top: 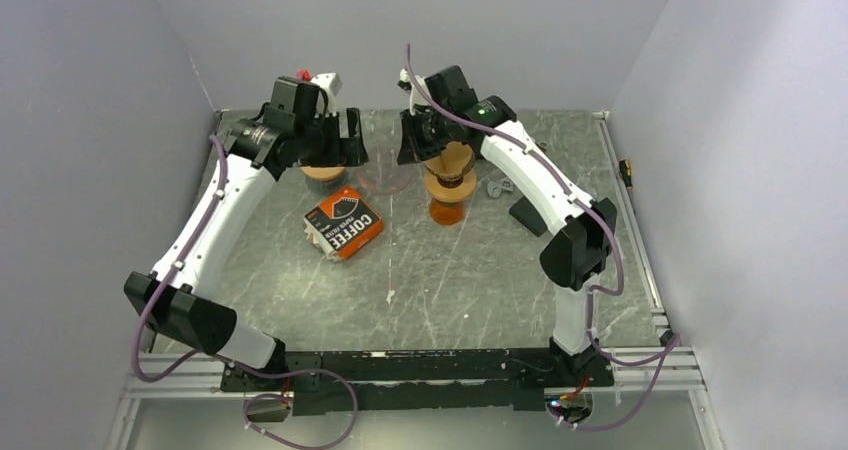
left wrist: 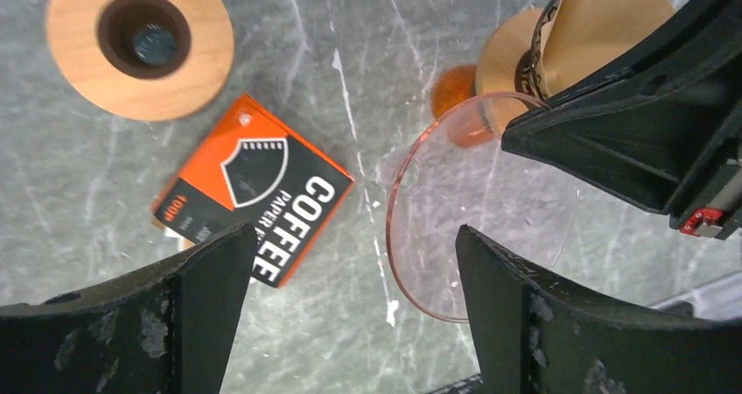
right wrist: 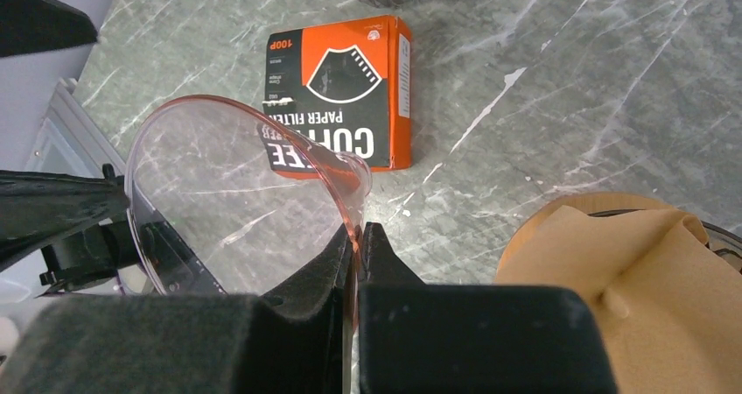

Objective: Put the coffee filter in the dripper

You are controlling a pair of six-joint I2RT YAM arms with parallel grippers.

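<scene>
The dripper point(right wrist: 219, 175) is a clear cone with a pink rim, tilted above the table. My right gripper point(right wrist: 357, 236) is shut on its rim. The brown paper coffee filter point(right wrist: 612, 280) lies on top of an orange vessel with a wooden collar point(top: 447, 185), just right of the cone. From the left wrist, the filter point(left wrist: 604, 26) shows at the top right, beyond the dripper point(left wrist: 472, 219). My left gripper point(left wrist: 354, 298) hangs open over the table, next to the cone's rim, with nothing between its fingers. Overhead, the left gripper point(top: 352, 140) and the right gripper point(top: 412, 142) face each other.
An orange and black coffee filter box point(top: 343, 222) lies flat left of centre. A wooden ring with a dark hole point(left wrist: 140, 44) sits behind it under the left arm. A small grey piece point(top: 497, 185) lies right of the vessel. Walls close in on three sides.
</scene>
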